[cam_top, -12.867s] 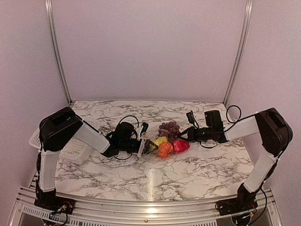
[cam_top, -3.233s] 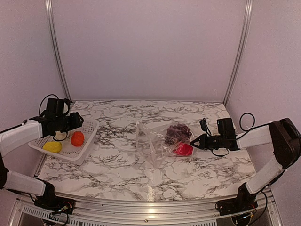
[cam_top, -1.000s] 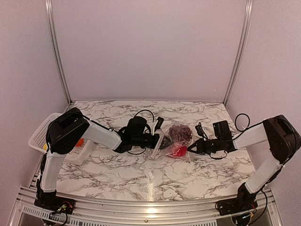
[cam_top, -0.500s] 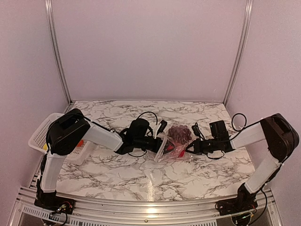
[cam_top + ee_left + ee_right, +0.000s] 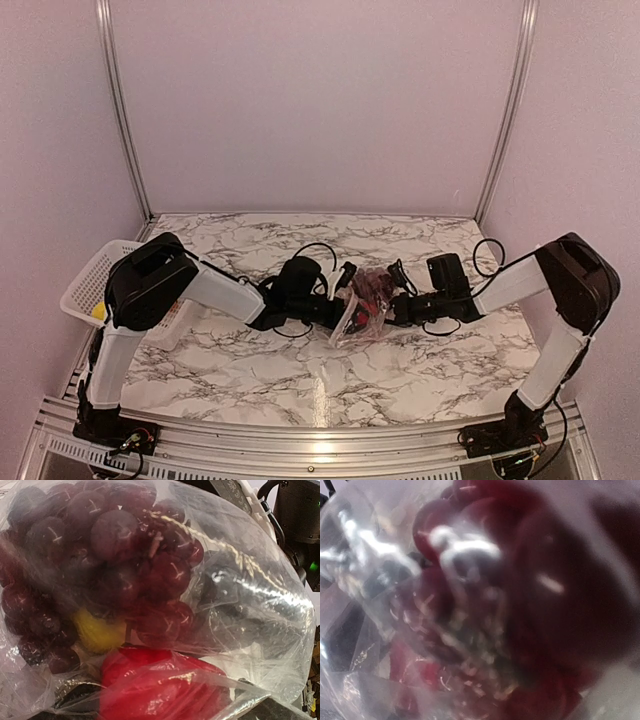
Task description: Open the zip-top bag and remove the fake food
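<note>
The clear zip-top bag (image 5: 352,318) hangs crumpled between my two grippers over the middle of the table. Inside it are a dark purple grape bunch (image 5: 372,284), a red piece (image 5: 364,319) and a yellow piece (image 5: 97,632) of fake food. My left gripper (image 5: 347,292) is open at the bag's left end, its jaws spread on either side of the red piece (image 5: 160,685). My right gripper (image 5: 392,305) is shut on the bag's right end. In the right wrist view the grapes (image 5: 545,580) press close behind the plastic (image 5: 365,545).
A white mesh basket (image 5: 92,278) stands at the table's left edge, with a yellow piece (image 5: 97,312) showing in it behind my left arm. Marble tabletop (image 5: 330,375) lies in front of the bag. Metal posts rise at the back corners.
My left gripper has opened wider and pushed right against the bag. My right gripper has moved left with the bag's end, bunching the bag up between them.
</note>
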Controlling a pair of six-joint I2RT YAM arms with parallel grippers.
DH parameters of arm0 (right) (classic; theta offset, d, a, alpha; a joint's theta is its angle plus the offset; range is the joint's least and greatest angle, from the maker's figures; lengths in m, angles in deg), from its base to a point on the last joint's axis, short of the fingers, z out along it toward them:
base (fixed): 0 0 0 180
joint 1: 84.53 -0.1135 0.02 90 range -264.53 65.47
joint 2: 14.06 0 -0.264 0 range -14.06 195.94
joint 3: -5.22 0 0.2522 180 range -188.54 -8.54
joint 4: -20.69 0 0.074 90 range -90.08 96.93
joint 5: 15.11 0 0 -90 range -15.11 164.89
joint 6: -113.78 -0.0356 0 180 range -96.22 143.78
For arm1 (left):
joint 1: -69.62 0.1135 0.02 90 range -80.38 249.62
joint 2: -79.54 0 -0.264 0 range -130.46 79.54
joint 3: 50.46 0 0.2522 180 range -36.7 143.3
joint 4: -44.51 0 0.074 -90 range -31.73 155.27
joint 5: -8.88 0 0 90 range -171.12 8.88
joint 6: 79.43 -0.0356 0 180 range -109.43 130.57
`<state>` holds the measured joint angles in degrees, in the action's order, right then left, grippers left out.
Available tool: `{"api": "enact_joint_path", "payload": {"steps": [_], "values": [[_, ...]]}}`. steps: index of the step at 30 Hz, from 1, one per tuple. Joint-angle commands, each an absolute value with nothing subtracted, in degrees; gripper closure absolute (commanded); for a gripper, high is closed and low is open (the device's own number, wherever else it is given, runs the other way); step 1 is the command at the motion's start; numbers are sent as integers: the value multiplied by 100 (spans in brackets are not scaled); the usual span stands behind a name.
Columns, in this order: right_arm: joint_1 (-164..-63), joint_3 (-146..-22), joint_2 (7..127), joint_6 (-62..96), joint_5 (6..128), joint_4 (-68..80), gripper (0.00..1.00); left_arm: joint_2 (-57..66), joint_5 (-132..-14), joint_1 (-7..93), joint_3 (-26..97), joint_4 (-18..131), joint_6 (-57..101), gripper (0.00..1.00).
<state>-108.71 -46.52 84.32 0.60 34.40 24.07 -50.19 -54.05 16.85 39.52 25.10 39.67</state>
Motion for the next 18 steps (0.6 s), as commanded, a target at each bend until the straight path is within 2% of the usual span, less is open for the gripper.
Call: {"api": "enact_joint_path", "payload": {"steps": [1,3,6,13,18], "values": [[-11051,-4840,8578,-97,3244,2727,100,-5047,-5192,1596,3735,2511,4052,1],[-11030,-4786,8523,-54,3312,2650,100,-4935,-5216,1648,3560,2398,4105,2],[-10860,-4584,8345,-39,3425,2597,100,-4706,-5245,1786,3138,2089,4272,9],[-10311,-4010,7904,-32,3605,2479,100,-4224,-5419,2050,2384,1859,4284,29],[-10214,-3860,7775,17,3699,2362,100,-3950,-5549,2154,1966,1575,4352,50]]}}
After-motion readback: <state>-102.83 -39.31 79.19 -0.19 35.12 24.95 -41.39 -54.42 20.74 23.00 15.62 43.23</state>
